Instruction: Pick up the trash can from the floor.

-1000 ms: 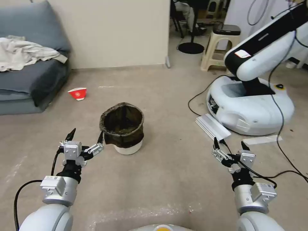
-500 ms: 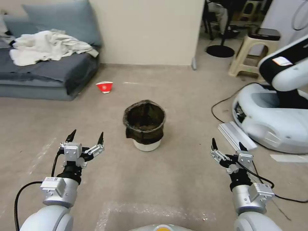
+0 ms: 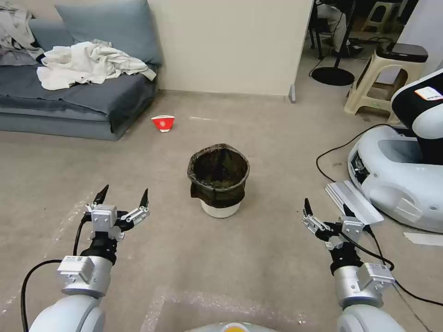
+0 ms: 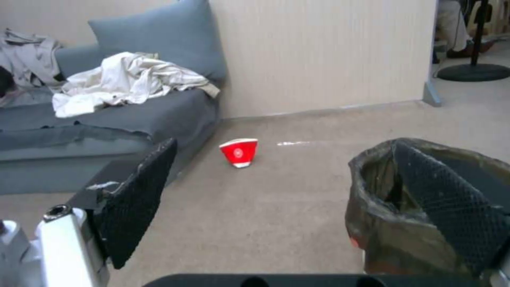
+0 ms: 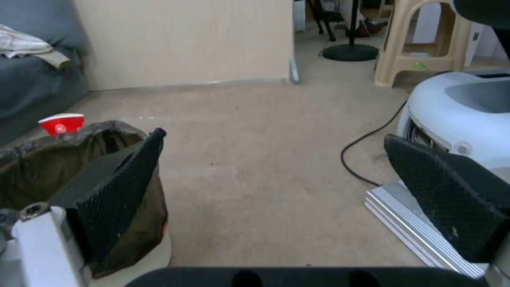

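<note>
1. Head view: trash can [image 3: 218,180] stands upright on the floor [image 3: 258,258], ahead and between left claw [image 3: 123,197] and right claw [image 3: 324,208], both spread apart, holding nothing.
2. Left wrist view: crinkled dark liner folded over the rim; red cup [image 4: 239,152] lies beyond.
3. Right wrist view: white base below the liner.

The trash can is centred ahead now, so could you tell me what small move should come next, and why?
Probably drive a little closer: the trash can stands upright on the floor, beyond the open left gripper and right gripper, which both hang short of it.
</note>
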{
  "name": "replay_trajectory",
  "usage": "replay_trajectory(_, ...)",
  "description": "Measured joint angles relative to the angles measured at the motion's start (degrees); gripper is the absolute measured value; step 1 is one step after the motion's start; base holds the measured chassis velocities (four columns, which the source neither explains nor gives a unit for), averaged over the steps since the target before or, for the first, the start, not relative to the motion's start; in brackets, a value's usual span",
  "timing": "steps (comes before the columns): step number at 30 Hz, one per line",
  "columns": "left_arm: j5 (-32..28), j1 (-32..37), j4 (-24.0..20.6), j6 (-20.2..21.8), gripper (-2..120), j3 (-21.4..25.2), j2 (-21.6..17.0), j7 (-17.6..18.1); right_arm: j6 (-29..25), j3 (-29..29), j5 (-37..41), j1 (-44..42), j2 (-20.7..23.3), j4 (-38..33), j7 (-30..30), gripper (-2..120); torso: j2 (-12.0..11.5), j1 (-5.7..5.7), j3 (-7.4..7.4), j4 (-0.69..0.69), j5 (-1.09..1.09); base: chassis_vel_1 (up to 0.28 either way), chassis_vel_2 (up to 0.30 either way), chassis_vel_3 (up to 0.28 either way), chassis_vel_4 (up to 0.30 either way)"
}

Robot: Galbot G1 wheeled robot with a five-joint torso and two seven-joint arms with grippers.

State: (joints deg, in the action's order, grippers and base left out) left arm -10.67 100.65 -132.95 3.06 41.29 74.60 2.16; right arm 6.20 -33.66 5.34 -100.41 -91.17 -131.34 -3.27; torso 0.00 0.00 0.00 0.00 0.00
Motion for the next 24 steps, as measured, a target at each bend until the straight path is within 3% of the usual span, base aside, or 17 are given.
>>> replay_trajectory(24, -3.26, -1.64, 0.74, 2.08, 100, 0.05, -1.01, 1.08, 0.13, 0.09, -0.03, 0.39, -0.02, 0.5, -0.13, 100, 0.0, 0.0, 0.01, -0.01, 0.0, -0.135, 0.128, 0.13, -0.127)
